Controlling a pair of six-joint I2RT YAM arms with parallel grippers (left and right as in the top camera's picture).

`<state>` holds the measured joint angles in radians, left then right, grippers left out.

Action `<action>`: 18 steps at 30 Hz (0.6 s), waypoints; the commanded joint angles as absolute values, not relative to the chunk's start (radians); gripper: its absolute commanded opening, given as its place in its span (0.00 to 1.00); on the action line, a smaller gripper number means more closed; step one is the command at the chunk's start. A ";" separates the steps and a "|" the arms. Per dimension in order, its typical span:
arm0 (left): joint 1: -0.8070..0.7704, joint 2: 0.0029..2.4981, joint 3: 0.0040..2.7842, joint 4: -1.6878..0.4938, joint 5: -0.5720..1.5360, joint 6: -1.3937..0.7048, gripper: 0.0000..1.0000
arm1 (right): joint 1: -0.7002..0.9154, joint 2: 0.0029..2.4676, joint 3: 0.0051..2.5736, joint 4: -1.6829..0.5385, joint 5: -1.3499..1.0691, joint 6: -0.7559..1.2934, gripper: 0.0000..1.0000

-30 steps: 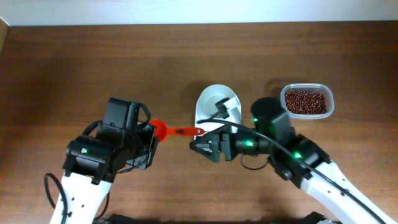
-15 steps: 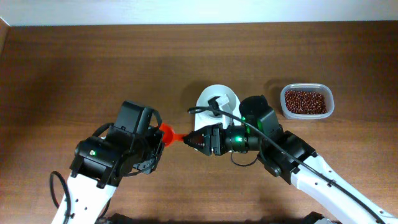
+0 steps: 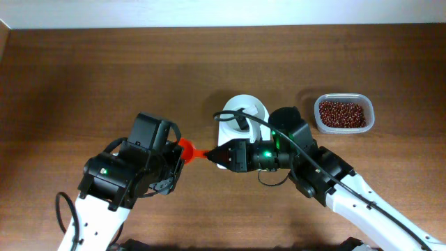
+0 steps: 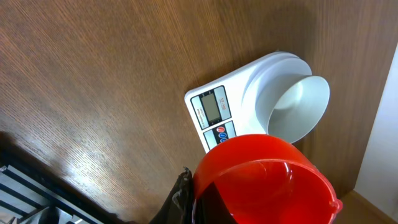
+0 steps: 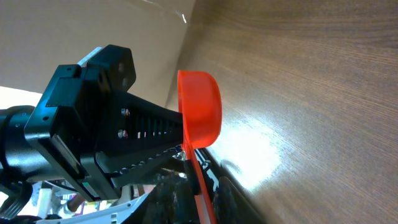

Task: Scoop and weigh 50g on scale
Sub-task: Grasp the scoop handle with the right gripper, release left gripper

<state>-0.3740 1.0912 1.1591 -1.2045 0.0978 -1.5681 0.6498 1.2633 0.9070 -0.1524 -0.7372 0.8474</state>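
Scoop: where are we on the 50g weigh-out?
Done: nothing weighed; bowl on the scale is empty. In hand: empty scoop, gripped by left gripper, right gripper closed on its handle. Left: scoop beans from the tub, fill bowl to 50g.

The overhead camera looks straight down from high up and takes in the whole table (image 3: 104,70). My left wrist camera sits close above the orange-red scoop (image 4: 261,180), which fills 6 o'clock, and faces down at the scale (image 4: 249,93) at 3 o'clock. My right wrist camera skims low over the wood, close to the same scoop at 12 o'clock. All three views share it.
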 commanded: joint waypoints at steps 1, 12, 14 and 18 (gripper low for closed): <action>-0.380 1.094 1.160 -1.206 0.117 -1.582 0.00 | 0.656 1.261 0.920 -0.148 -0.756 0.847 0.22; -0.380 1.094 1.160 -1.206 0.135 -1.582 0.00 | 0.656 1.261 0.920 -0.149 -0.760 0.847 0.17; -0.380 1.094 1.160 -1.206 0.135 -1.582 0.00 | 0.656 1.261 0.920 -0.149 -0.764 0.847 0.15; -0.380 1.094 1.160 -1.206 0.135 -1.581 0.00 | 0.656 1.261 0.920 -0.149 -0.764 0.847 0.11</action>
